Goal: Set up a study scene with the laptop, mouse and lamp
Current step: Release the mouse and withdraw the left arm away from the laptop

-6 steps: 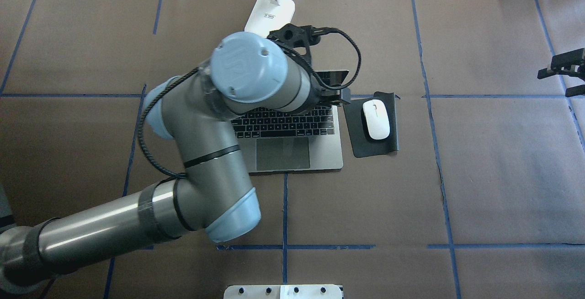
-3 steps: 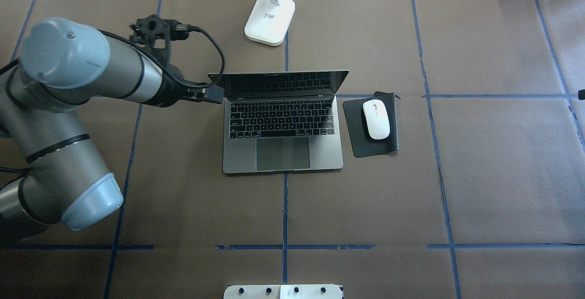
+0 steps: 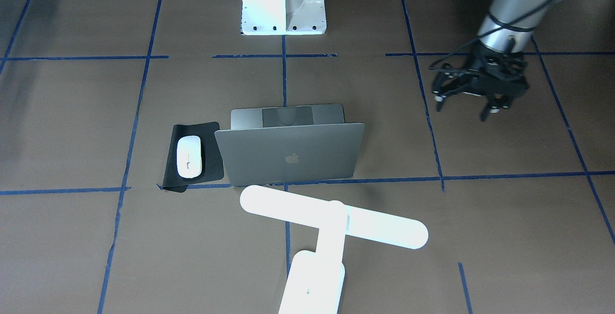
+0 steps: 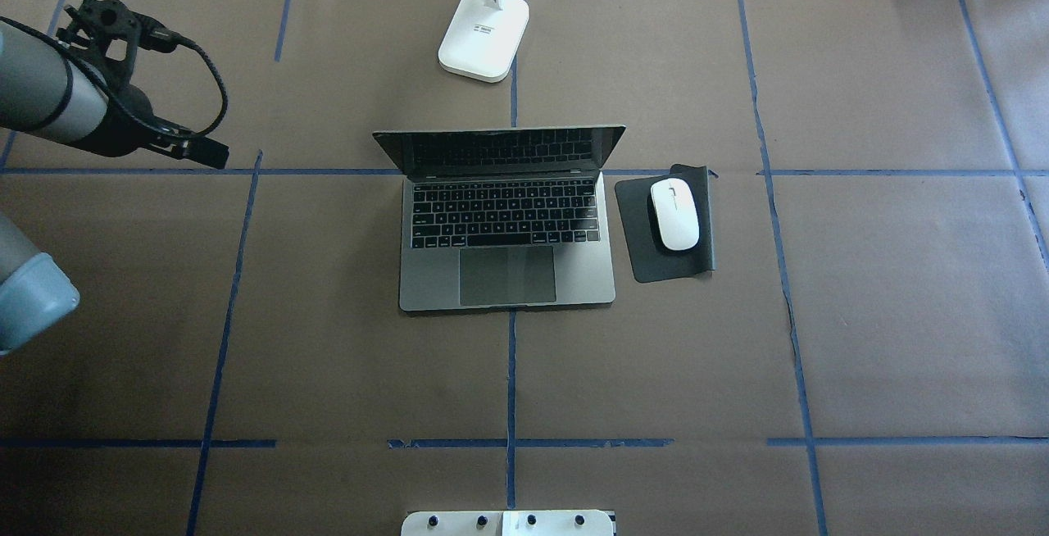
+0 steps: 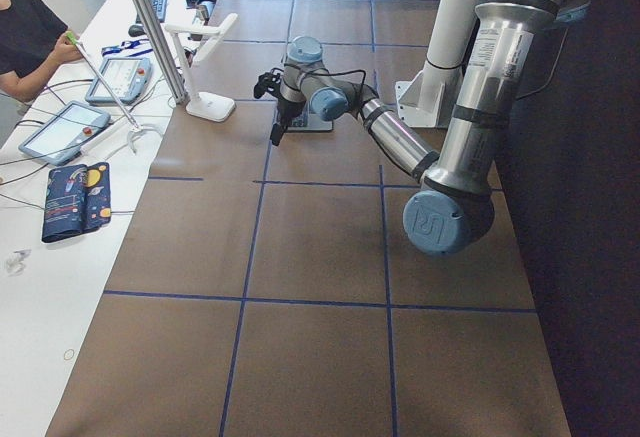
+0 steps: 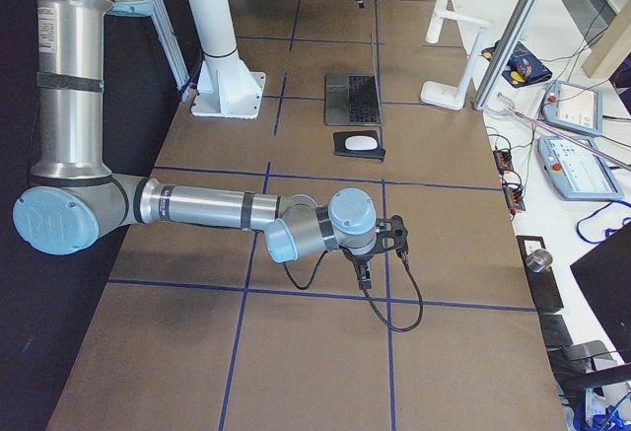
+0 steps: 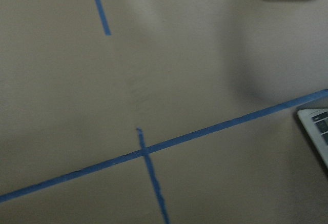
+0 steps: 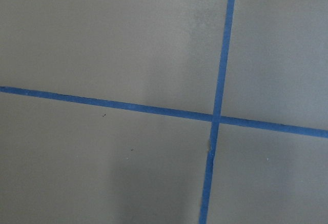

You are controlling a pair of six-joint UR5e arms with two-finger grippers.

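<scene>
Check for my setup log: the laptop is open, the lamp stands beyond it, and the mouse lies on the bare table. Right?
One slip: the mouse lies on a black mat, not the bare table, as the overhead exterior view shows. The laptop is open, the lamp beyond it.

The laptop point(image 4: 508, 229) is positioned centrally on the table point(image 4: 901, 315). The mouse point(image 4: 674, 214) is set on a mat point(image 4: 668, 265) just beside the laptop, on the robot's right. The lamp point(image 4: 483, 40) is stood behind the laptop.

Grey laptop point(image 4: 508, 229) sits open, screen upright; white mouse point(image 4: 674, 214) just beside its right edge; white T-shaped lamp point(image 3: 331, 218) stands behind its lid.
</scene>
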